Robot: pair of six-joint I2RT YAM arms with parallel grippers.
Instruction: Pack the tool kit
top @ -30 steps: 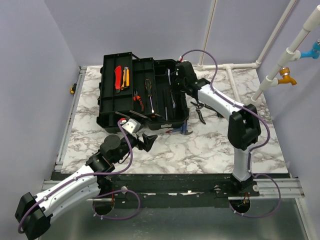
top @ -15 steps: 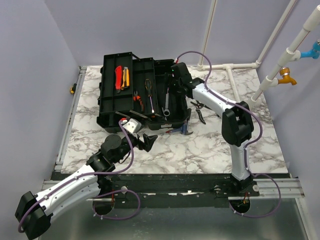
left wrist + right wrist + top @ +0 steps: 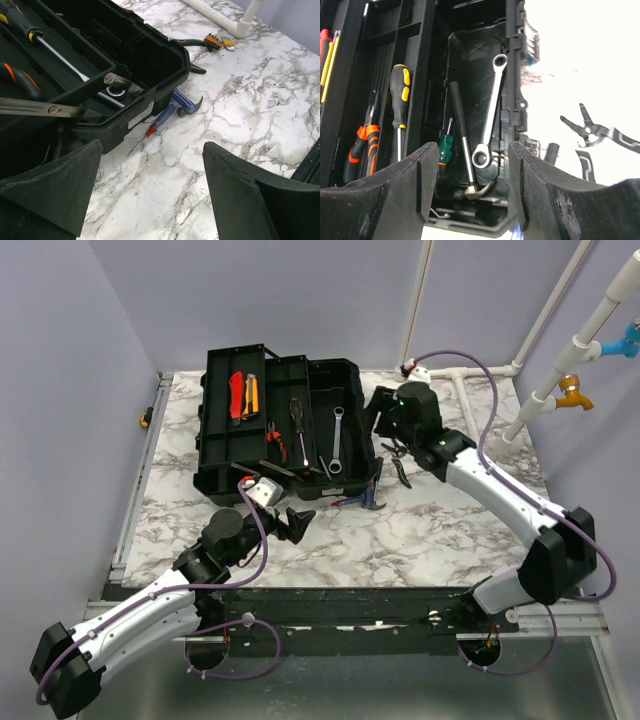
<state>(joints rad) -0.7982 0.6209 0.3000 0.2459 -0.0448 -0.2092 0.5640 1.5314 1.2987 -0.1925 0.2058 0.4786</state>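
The black toolbox [image 3: 285,430] lies open at the back left of the table. A silver wrench [image 3: 337,440] lies loose in its right bin, next to a hammer [image 3: 462,145] and a green screwdriver [image 3: 445,147]. The tray holds a yellow-black screwdriver [image 3: 399,100] and orange pliers [image 3: 362,145]. My right gripper [image 3: 380,418] hovers open just right of the box's rim, holding nothing. In the right wrist view, the right gripper [image 3: 472,185] frames the bin. My left gripper [image 3: 295,523] is open over bare marble in front of the box, and the left gripper [image 3: 150,190] is empty.
Black pliers [image 3: 400,465] lie on the table right of the box. A blue-handled screwdriver [image 3: 162,117] rests against the box's front right corner. An orange bit holder [image 3: 217,41] sits near the white pipe [image 3: 220,20]. Red and yellow knives [image 3: 240,395] fill the lid tray.
The right gripper opened and let the wrench go into the box's right bin, then drew back to the right, out over the rim. The left arm stayed still.
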